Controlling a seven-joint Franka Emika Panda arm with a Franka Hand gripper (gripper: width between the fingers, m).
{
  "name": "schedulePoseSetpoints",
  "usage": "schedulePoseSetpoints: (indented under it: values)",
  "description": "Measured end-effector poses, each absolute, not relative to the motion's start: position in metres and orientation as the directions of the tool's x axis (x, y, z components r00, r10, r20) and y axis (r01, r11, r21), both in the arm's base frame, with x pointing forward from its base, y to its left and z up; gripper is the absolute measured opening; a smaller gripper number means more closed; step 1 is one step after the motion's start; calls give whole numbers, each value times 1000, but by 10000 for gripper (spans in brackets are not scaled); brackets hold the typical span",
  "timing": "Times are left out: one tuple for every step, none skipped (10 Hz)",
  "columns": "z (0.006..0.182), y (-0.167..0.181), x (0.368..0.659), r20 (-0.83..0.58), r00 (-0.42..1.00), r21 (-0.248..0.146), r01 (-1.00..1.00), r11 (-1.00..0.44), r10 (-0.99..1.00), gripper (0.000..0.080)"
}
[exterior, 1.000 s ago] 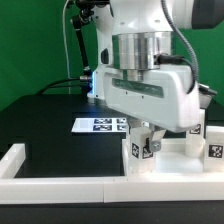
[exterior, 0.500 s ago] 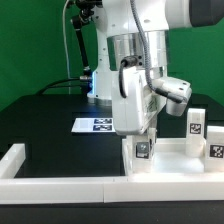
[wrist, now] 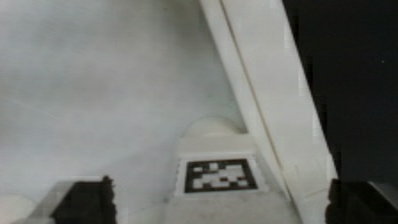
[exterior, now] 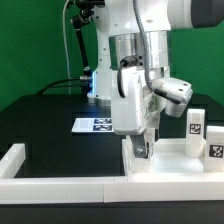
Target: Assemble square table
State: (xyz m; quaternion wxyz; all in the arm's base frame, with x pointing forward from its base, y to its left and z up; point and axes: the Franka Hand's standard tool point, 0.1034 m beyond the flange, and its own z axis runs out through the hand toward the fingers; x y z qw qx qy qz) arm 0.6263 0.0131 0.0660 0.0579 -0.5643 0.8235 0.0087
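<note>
The white square tabletop (exterior: 175, 160) lies at the exterior view's right, with its raised rim against the front wall bar. My gripper (exterior: 143, 152) points down over its near-left corner. A small white leg with a black-and-white tag (exterior: 142, 150) stands there between my fingers. In the wrist view the leg (wrist: 217, 172) sits by the tabletop rim (wrist: 258, 90), and my gripper (wrist: 222, 203) is open. The dark fingers (wrist: 82, 200) stand apart from the leg on both sides. Two more tagged legs (exterior: 196, 123) (exterior: 214, 148) stand on the tabletop's right side.
The marker board (exterior: 98, 124) lies on the black table behind the arm. A long low white wall bar (exterior: 60, 186) runs along the front, with a short return (exterior: 14, 155) at the exterior view's left. A green backdrop and cables stand behind.
One second ago the hand was broadside over the corner. It has turned about its vertical axis and now stands edge-on over the leg. It has barely moved in the last half second.
</note>
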Motion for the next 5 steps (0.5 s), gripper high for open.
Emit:
schedulePoseSetpoints:
  values:
    - [73,19,625,-112,-347,-60,-933,355,-931,638]
    - [88,26,621,-127,-334,-68,-937,344,-934,646]
    - [102,29,620,-143,-323,-73,-939,335,-936,646]
    - [111,29,623,-152,-318,-84,-939,332,-936,649]
    - [107,28,622,-147,-318,-82,-940,332,-937,649]
